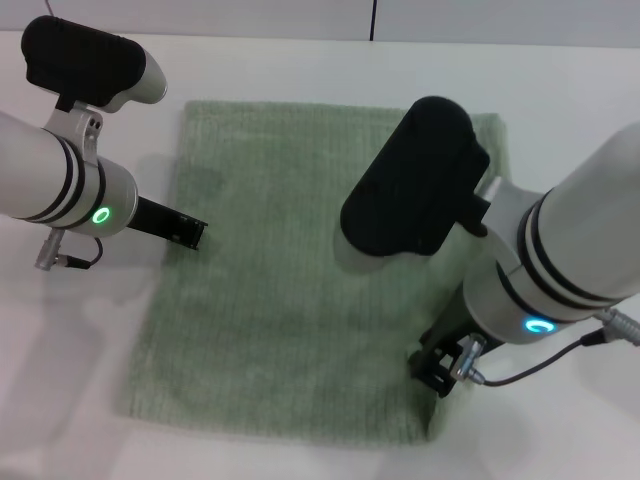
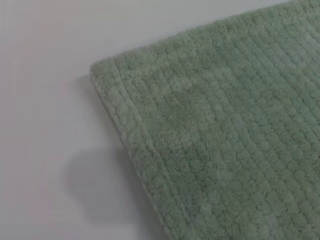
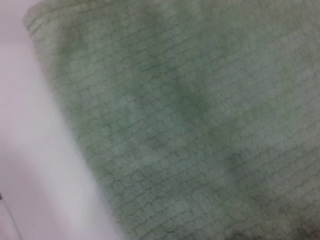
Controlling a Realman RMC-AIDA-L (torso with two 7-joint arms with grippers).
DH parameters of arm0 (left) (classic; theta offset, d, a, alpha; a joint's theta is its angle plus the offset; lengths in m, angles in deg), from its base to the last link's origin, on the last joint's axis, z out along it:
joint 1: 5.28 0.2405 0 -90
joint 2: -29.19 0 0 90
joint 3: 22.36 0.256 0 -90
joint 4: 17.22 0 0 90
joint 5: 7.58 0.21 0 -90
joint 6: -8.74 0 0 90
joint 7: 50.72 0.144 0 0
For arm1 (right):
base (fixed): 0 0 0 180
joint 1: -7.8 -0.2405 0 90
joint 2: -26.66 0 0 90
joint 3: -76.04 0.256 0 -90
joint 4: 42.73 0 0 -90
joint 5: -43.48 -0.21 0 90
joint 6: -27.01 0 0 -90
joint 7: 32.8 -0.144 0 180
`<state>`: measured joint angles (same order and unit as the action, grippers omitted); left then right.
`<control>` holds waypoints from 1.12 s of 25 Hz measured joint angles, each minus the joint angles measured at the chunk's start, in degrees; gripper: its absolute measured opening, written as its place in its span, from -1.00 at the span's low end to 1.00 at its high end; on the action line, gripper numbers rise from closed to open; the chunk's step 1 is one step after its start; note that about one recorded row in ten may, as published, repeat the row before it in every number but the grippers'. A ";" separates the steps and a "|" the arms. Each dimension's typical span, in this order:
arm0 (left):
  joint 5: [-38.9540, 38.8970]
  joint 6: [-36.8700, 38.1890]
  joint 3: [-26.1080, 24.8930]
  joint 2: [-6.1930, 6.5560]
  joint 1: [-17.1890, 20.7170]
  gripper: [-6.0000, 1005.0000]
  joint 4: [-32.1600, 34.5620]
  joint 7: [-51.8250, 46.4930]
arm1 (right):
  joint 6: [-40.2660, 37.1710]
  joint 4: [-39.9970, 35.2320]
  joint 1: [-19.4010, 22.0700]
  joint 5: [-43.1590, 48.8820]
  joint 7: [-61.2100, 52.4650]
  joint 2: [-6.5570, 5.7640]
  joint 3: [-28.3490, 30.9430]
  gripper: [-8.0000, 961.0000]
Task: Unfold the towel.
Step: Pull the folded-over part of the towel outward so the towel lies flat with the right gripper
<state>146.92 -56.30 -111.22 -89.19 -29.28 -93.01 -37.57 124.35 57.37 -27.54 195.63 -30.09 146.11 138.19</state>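
The pale sage-green towel (image 1: 290, 280) lies mostly flat on the white table, its ribbed surface facing up. My left gripper (image 1: 186, 231) hovers at the towel's left edge, about halfway along it. The left wrist view looks down on a hemmed corner of the towel (image 2: 215, 145) lying on the table. My right gripper (image 1: 438, 368) sits low over the towel's near right part, close to the right edge and mostly hidden under its own arm. The right wrist view is filled by the towel (image 3: 190, 120), with one edge running along bare table.
The white table (image 1: 80, 400) surrounds the towel on all sides. A dark seam in the back wall (image 1: 374, 18) shows beyond the far table edge. A cable (image 1: 540, 365) loops beside the right wrist.
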 joint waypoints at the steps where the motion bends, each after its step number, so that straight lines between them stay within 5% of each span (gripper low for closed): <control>1: 0.00 0.00 0.00 0.00 0.00 -0.77 0.00 0.00 | 0.00 0.00 0.00 0.00 0.00 0.00 0.00 -0.73; 8: -0.10 -0.15 0.00 0.00 -0.34 -0.77 -0.89 -0.01 | -0.29 2.45 1.16 0.05 -0.34 0.00 -0.94 -0.59; 28: -0.35 -0.13 0.69 -0.10 0.00 -0.75 -1.83 -0.10 | -3.02 8.07 3.05 4.90 -2.64 -0.17 -0.91 0.34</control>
<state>146.57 -56.43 -110.53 -89.29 -29.28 -94.83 -37.66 121.33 65.44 -24.49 200.53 -32.73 145.94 137.28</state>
